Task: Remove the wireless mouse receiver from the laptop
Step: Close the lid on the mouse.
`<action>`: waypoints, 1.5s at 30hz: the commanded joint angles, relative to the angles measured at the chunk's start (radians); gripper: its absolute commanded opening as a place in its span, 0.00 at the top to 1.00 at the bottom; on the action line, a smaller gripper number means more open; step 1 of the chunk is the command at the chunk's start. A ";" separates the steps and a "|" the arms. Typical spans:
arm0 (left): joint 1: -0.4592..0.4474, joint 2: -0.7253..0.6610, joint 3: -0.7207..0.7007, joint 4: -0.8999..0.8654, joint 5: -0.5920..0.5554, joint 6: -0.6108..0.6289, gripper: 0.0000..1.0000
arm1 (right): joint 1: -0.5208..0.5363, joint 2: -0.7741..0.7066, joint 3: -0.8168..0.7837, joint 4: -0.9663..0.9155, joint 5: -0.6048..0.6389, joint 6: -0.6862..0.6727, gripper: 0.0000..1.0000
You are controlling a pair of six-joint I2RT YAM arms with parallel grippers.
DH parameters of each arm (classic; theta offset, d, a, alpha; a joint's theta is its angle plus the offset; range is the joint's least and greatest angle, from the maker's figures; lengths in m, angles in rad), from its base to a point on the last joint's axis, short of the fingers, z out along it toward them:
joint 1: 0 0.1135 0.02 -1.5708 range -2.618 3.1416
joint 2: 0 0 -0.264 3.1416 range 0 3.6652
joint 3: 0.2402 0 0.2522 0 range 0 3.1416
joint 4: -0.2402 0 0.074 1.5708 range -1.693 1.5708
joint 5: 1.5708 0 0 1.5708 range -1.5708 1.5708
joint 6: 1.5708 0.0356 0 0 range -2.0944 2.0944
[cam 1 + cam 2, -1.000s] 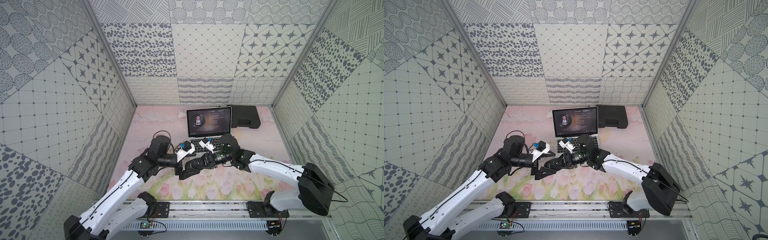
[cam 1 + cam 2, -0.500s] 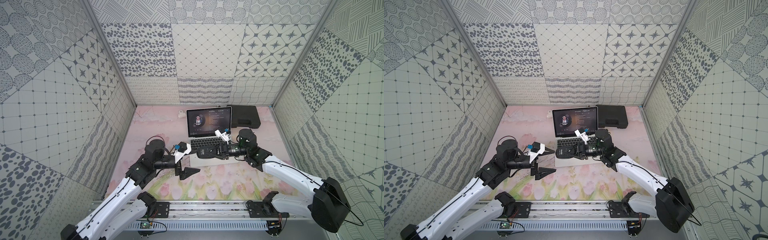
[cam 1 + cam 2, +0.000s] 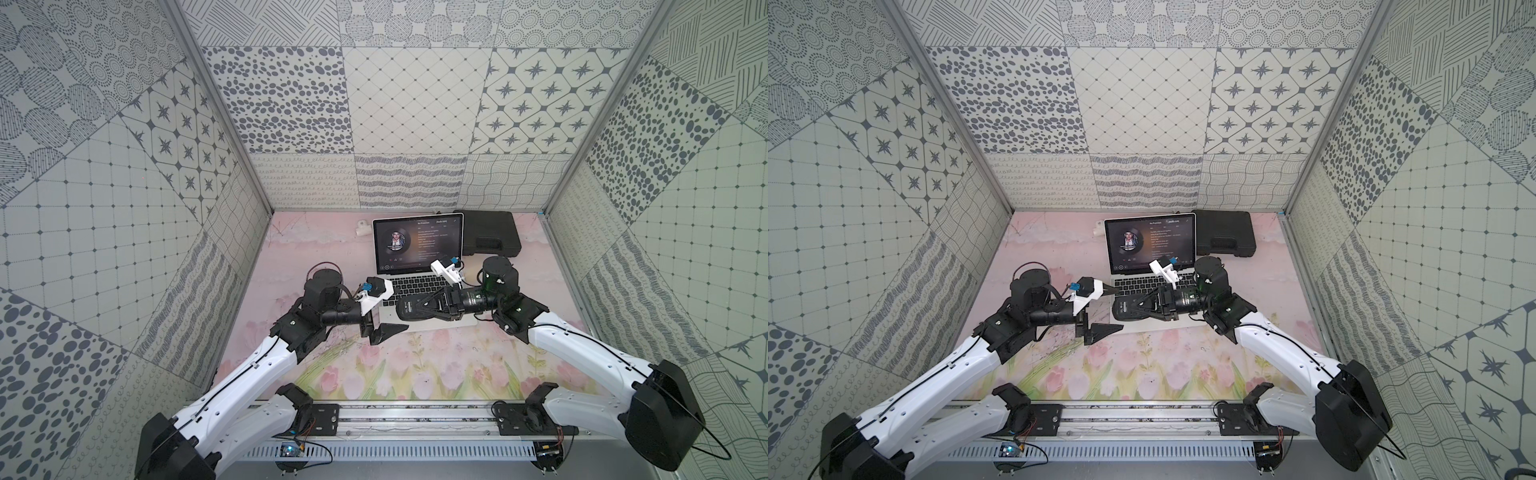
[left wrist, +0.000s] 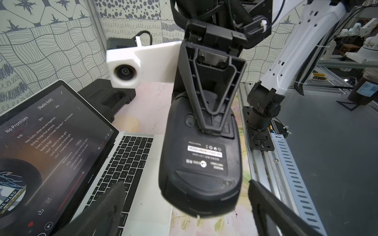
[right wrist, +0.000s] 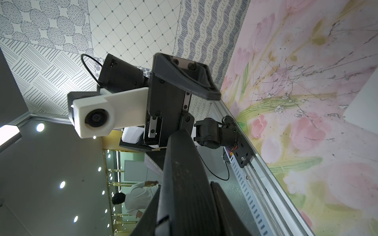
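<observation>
Laptop [image 3: 417, 245] stands open at the back of the bench [image 3: 374, 374]; receiver cannot be made out. Right end effector [image 3: 1133, 309] grips a black mouse [image 4: 201, 177] over it; left end effector [image 3: 1115, 310] gapes wide alongside

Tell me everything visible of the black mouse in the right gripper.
The black oval plastic computer mouse is held up by the right gripper, its fingers clamped on it, one across the underside. That underside faces the left wrist camera: a dark label with a white barcode strip, small print. In a top view it hovers over the slim silver laptop's front part.
</observation>
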 commanded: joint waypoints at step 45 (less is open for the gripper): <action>-0.051 0.094 -0.009 0.268 0.210 -0.012 0.95 | 0.038 0.013 0.028 0.092 0.018 0.047 0.26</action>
